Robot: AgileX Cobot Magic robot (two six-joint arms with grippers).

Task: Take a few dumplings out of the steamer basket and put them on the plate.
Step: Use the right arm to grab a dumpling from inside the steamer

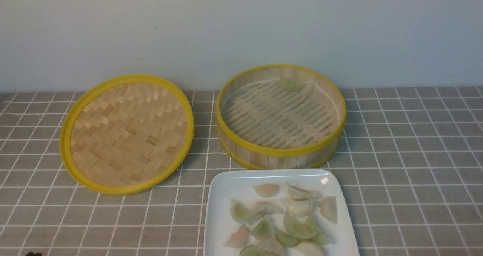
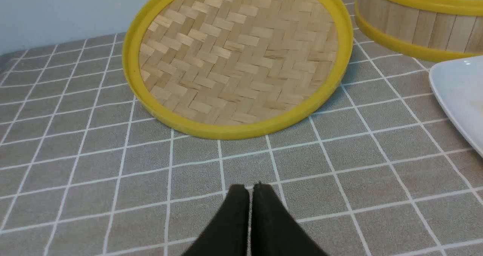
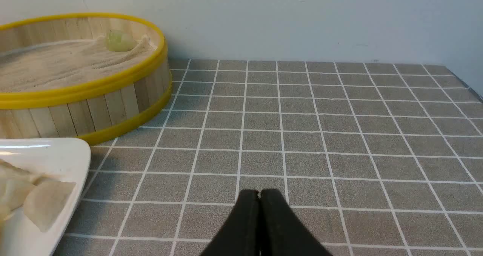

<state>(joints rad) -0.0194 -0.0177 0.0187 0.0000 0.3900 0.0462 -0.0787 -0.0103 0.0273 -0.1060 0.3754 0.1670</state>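
Note:
The steamer basket (image 1: 281, 150) stands at the centre back with one pale green dumpling (image 1: 292, 85) against its far wall; that dumpling also shows in the right wrist view (image 3: 119, 41). The white plate (image 1: 222, 195) lies in front of the basket and holds several dumplings (image 1: 298, 226). My left gripper (image 2: 251, 188) is shut and empty above the cloth, short of the woven lid. My right gripper (image 3: 259, 193) is shut and empty above the cloth, to the right of the plate (image 3: 56, 158) and the basket (image 3: 94, 109). Neither gripper shows in the front view.
The flat woven lid (image 1: 128, 133) with a yellow rim lies left of the basket, its far edge tipped up; it fills much of the left wrist view (image 2: 241, 56). A grey checked cloth (image 1: 415, 165) covers the table. A pale wall stands close behind.

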